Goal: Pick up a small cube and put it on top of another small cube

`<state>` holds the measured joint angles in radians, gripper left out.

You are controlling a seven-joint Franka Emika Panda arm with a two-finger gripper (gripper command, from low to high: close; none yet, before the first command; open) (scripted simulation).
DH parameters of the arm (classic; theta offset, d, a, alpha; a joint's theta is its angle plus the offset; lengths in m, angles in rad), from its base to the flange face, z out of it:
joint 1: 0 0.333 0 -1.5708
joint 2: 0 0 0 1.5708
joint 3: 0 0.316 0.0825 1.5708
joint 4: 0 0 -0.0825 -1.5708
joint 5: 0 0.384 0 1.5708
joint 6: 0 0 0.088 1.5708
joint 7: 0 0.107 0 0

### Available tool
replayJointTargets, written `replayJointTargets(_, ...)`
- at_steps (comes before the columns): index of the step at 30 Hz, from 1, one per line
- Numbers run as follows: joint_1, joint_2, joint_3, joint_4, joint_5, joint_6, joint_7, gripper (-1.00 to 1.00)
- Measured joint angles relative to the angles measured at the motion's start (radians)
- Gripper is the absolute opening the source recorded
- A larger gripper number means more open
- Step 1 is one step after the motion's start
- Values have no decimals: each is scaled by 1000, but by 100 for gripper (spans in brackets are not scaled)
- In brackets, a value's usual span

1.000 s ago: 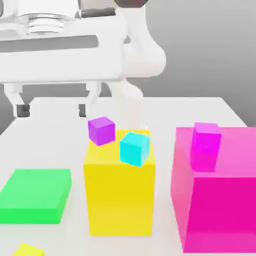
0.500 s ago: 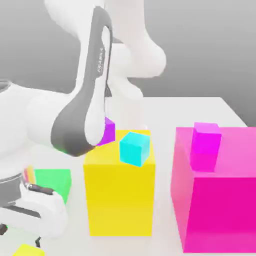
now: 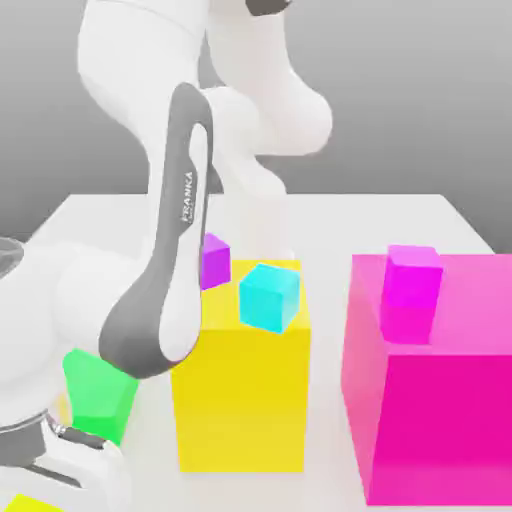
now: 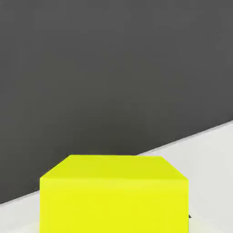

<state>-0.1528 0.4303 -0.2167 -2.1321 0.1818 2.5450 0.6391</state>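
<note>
The arm (image 3: 170, 270) bends down at the exterior view's 8 o'clock, its jaws pinching the small cube (image 4: 113, 193), which sits on the white surface (image 4: 209, 150). At centre the big yellow block (image 3: 240, 390) carries a purple cube (image 3: 214, 260) and a cyan cube (image 3: 269, 297); a green block (image 3: 98, 395) lies beside the arm

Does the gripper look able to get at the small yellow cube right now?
Probably yes: the small yellow cube sits right at the hand camera, nothing between them, and the gripper is already shut, seemingly on it.
</note>
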Motion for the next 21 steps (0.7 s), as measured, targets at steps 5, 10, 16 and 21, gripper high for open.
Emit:
replayJointTargets(5, 34, -177, -8, -73, -1, -106, 62, -100)
replayJointTargets(10, 59, -359, -1, -149, -31, -207, 148, -100)
replayJointTargets(16, 74, -580, 19, -241, -88, -328, 268, -100)
replayJointTargets(21, 64, -762, 61, -317, -135, -428, 369, -100)
